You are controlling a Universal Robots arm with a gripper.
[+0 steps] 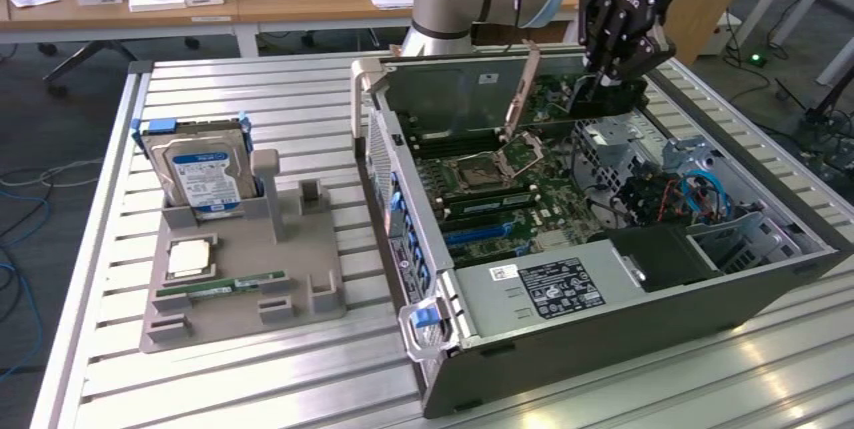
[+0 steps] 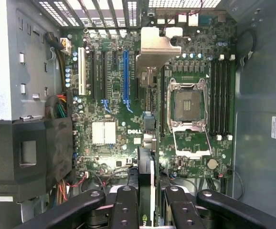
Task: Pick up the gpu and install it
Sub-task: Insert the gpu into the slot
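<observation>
A workroom with wooden desks point(image 1: 200, 4) lies behind a slatted aluminium table point(image 1: 240, 389). The open grey computer case point(image 1: 627, 319) takes up the table's half toward the exterior view's right, its green motherboard point(image 2: 128, 119) exposed. A grey plastic parts tray point(image 1: 234, 279) near the opposite edge carries a silver hard drive with blue-white label point(image 1: 207, 174) and a narrow green memory stick point(image 1: 220, 287). Above the case's far corner, the black gripper point(image 1: 607, 84) has its jaws closed on the thin dark gpu card point(image 2: 146, 186), held edge-on over the board.
</observation>
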